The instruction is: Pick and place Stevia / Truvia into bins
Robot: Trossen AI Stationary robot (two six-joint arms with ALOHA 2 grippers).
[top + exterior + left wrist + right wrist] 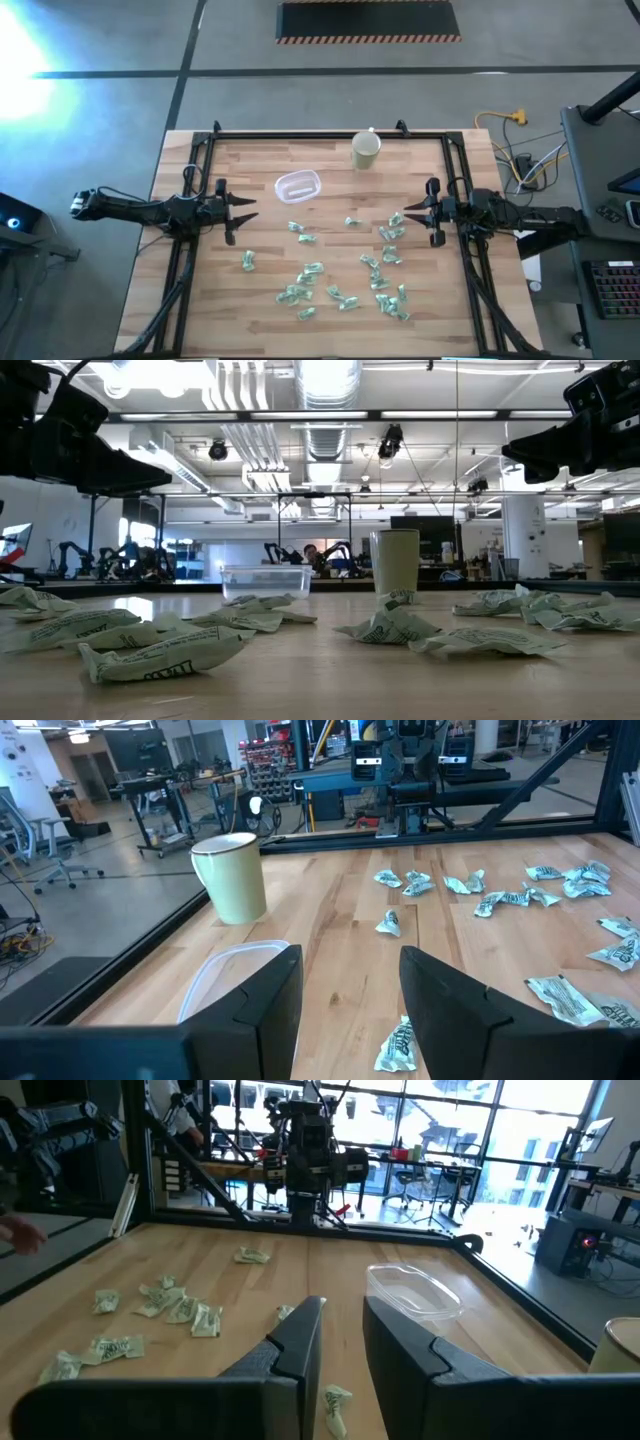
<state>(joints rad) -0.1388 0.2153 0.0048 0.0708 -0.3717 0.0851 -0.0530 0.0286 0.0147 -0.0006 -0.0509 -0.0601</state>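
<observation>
Many pale green and white Stevia sachets [340, 275] lie scattered flat on the wooden table, mostly in its near and right part; they also show in the low view as sachets [160, 650]. The clear tub [298, 185] stands on its base near the table's middle, toward the far side, and holds nothing that I can see. My left gripper [247, 211] hovers open above the left side of the table, pointing right. My right gripper [402, 215] hovers open above the right side, pointing left, close to a cluster of sachets [392, 232].
A beige cup [365, 149] stands upright near the far edge, right of the tub. A black frame [320, 133] runs along the far, left and right sides of the table. Bare wood lies between the two grippers and around the tub.
</observation>
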